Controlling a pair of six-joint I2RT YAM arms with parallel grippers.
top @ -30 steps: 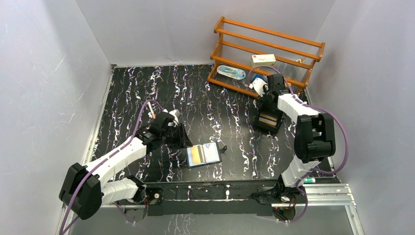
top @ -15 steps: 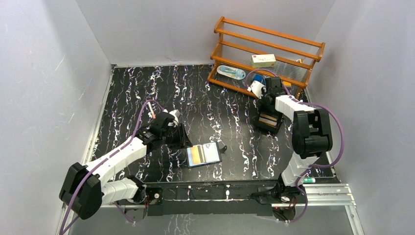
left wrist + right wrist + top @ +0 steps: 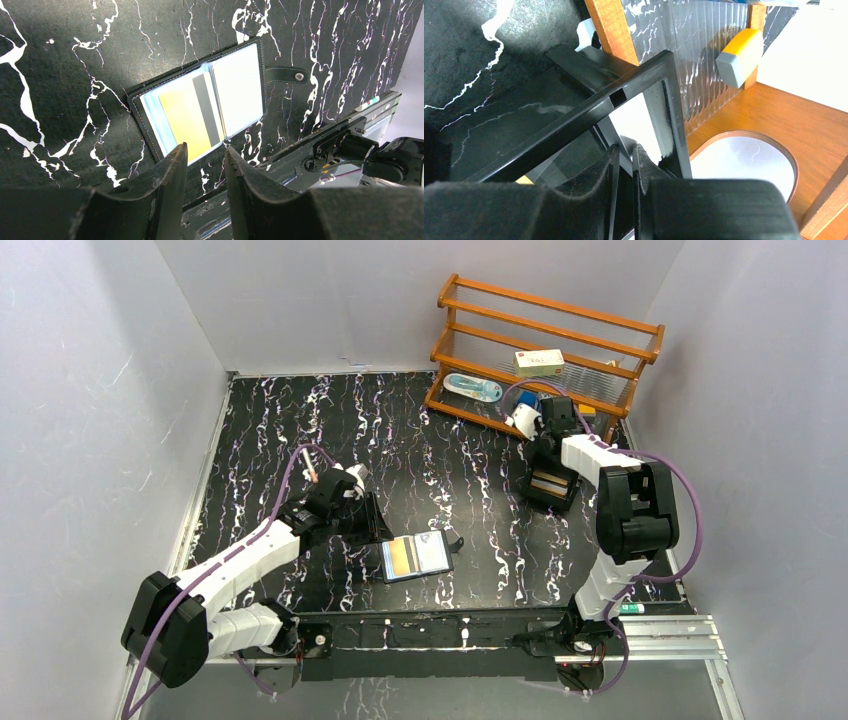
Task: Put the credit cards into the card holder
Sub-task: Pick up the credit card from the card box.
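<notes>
Card holder (image 3: 416,557) lay open near front edge, tan card (image 3: 185,120) inside; left gripper (image 3: 205,150) just beside it, jaws apart, empty; farther, right gripper (image 3: 625,150) in black box (image 3: 624,90), jaws nearly together at white card (image 3: 641,125), grip unconfirmed; step needed square pinch, straight lift.

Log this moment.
left gripper: open, by open card holder | right gripper: in black box, grip unclear | yellow card: in holder
</notes>
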